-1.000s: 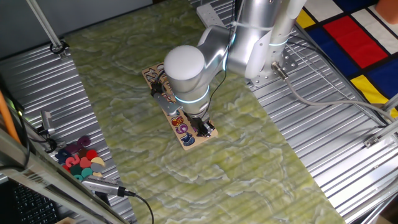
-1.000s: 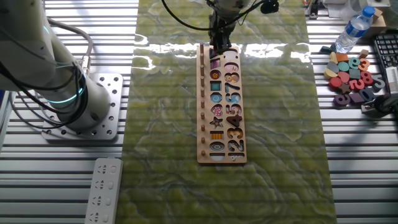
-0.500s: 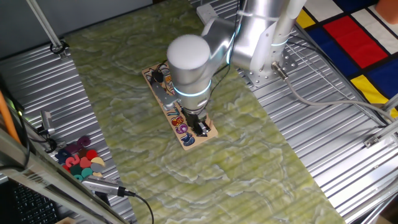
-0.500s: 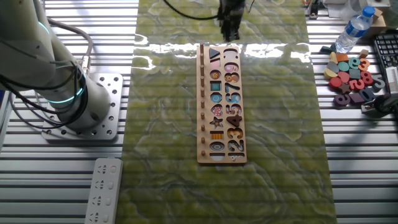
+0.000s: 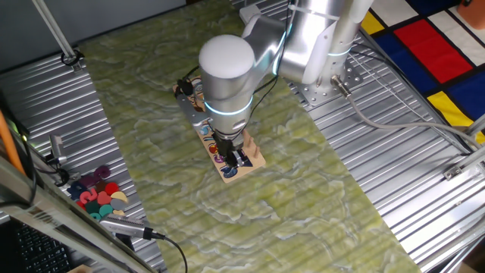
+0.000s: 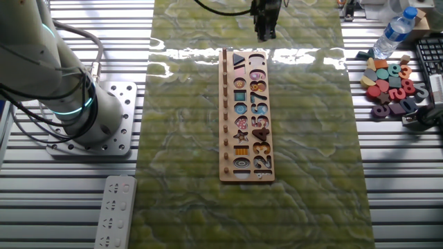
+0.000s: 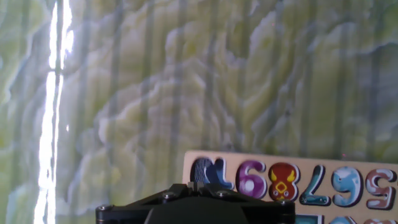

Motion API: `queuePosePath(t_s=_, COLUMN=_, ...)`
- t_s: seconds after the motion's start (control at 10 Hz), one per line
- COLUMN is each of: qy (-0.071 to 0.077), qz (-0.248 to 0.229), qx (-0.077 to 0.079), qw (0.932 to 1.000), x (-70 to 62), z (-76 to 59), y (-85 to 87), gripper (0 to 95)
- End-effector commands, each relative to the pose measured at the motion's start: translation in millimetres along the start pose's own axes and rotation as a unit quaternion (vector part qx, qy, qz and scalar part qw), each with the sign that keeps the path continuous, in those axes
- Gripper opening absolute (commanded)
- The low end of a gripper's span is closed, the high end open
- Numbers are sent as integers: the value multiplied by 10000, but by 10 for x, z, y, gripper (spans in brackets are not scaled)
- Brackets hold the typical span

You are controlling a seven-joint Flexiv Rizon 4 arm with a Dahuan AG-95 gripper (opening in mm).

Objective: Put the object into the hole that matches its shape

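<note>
> Spotted the triangle (image 6: 238,61) yet?

> Yep, sitting in its hole (image 6: 237,59) at the far end of the board (image 6: 225,138), so probably done. The fingers (image 6: 266,26) are closed, hanging just past that end.

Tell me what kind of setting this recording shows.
Probably a robotics lab bench: a robot arm bolted to a ribbed metal table, a green mat holding a wooden puzzle board, and a keyboard.
</note>
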State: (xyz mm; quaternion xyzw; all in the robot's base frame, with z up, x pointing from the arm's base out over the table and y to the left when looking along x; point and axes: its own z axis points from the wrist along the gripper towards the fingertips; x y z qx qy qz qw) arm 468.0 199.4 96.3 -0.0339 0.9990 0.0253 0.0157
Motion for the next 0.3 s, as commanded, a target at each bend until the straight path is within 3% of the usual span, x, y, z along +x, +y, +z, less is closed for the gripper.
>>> queuePosePath(t_s=0.1, qy=20, qz=-16, qx=10, qw=10000, x=3, z=2, y=2, gripper=0)
queuePosePath(t_s=0.3, qy=15, qz=-51, qx=13, qw=10000, x=1, z=9, y=16, gripper=0)
